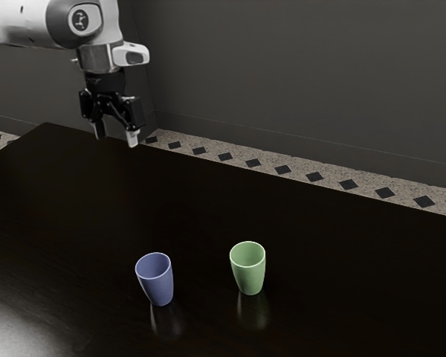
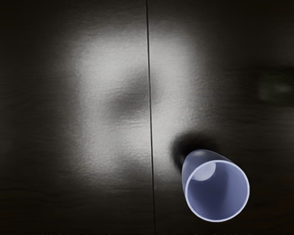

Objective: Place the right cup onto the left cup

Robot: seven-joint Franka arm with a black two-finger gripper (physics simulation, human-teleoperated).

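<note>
Where one blue cup (image 1: 157,282) and one green cup (image 1: 249,274) stand: table (image 1: 104,201), well in from its far edge.
Cups: two, upright, apart.
Gripper (image 1: 116,135): one, released, fingers spread.

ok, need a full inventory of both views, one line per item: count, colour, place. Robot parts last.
blue cup: 1, blue-violet, upright on the table, toward the exterior view's left of the pair
green cup: 1, light green, upright on the table, toward the exterior view's right, apart from the blue cup
table: 1, near-black, under both cups
seam: 1, dark thin line, across the tabletop
wall: dark grey, behind the table
floor: speckled beige with dark diamonds, between table edge and wall
arm: 1, white and grey, exterior view's upper left
gripper: 1, black with pale fingertips, open, raised above the table
</note>
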